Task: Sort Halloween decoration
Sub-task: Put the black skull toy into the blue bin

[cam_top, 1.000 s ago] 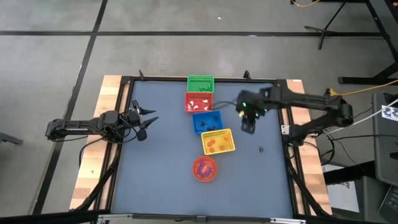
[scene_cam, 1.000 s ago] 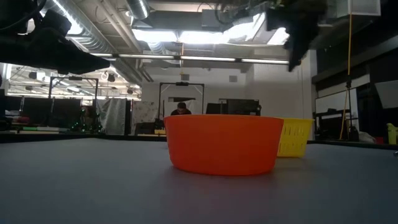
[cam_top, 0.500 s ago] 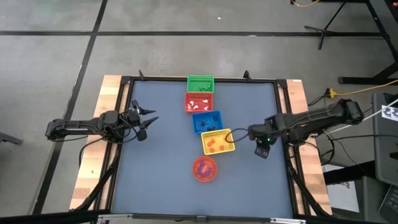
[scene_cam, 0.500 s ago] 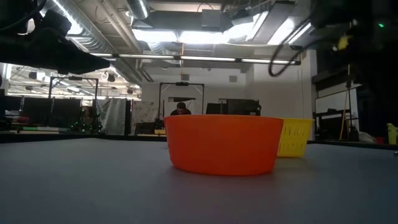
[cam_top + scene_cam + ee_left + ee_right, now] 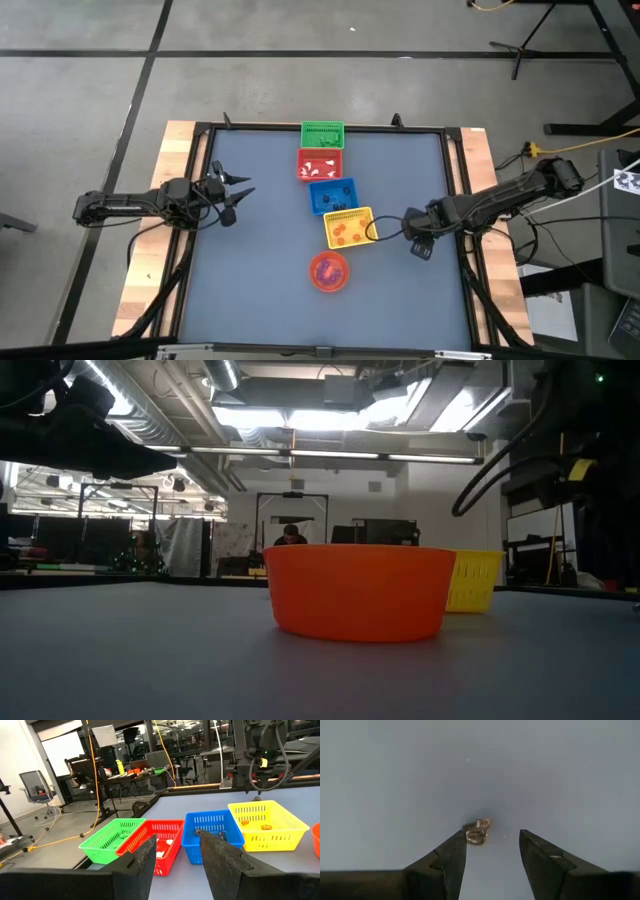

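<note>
Claw on the right arm (image 5: 420, 246), fingers apart and empty, hangs low over the tabletop (image 5: 260, 290) right of the yellow basket (image 5: 350, 228), a small dark trinket (image 5: 477, 831) lying just off one fingertip. Left claw (image 5: 232, 196) waits parted near the tabletop's left edge.

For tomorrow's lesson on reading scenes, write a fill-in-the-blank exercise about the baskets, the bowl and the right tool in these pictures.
1. In the high view, the basket at the far end of the row is ____.
2. The yellow basket lies between the round orange bowl and the ____ basket.
3. The right tool points down at a small trinket lying on the ____.
4. That tool's fingers are ____.

Missing words: green; blue; table; open
</note>
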Robot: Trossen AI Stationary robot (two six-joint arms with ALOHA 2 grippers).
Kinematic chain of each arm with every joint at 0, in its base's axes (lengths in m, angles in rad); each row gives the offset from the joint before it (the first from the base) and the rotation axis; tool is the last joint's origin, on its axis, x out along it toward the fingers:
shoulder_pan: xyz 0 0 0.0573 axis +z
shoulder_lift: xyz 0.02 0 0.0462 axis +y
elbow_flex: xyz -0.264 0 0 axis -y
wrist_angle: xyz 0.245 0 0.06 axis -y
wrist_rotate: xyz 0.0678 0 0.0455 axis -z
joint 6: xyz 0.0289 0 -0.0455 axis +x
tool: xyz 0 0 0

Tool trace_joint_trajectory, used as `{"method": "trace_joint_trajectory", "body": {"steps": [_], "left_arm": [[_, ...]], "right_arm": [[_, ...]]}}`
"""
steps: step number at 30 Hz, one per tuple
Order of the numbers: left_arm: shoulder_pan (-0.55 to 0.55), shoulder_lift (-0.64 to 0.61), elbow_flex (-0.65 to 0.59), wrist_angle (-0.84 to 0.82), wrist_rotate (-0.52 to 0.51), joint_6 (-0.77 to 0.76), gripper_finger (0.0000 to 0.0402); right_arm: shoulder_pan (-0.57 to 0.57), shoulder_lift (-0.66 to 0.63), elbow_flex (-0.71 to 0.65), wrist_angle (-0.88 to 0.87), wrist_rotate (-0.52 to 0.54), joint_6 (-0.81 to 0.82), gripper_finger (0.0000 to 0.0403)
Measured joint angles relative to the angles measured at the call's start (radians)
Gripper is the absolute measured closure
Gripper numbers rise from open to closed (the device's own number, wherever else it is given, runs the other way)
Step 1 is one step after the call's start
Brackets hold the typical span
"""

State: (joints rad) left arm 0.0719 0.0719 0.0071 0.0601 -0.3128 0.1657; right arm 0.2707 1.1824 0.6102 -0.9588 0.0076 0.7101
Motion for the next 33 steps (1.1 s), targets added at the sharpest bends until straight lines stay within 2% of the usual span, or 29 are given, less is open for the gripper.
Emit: {"method": "trace_joint_trajectory", "body": {"steps": [8,19,33], "left_arm": [[0.0,0.0,0.0,0.0,0.0,0.0,0.0264],[0.0,0.0,0.0,0.0,0.0,0.0,0.0264],[0.0,0.0,0.0,0.0,0.0,0.0,0.0264]], "right_arm": [[-0.002,0.0,-0.054,0.106,-0.001,0.0,0.0221],[-0.002,0.0,-0.126,0.165,-0.044,-0.001,0.0221],[-0.002,-0.001,-0.133,0.174,-0.051,-0.001,0.0223]]}}
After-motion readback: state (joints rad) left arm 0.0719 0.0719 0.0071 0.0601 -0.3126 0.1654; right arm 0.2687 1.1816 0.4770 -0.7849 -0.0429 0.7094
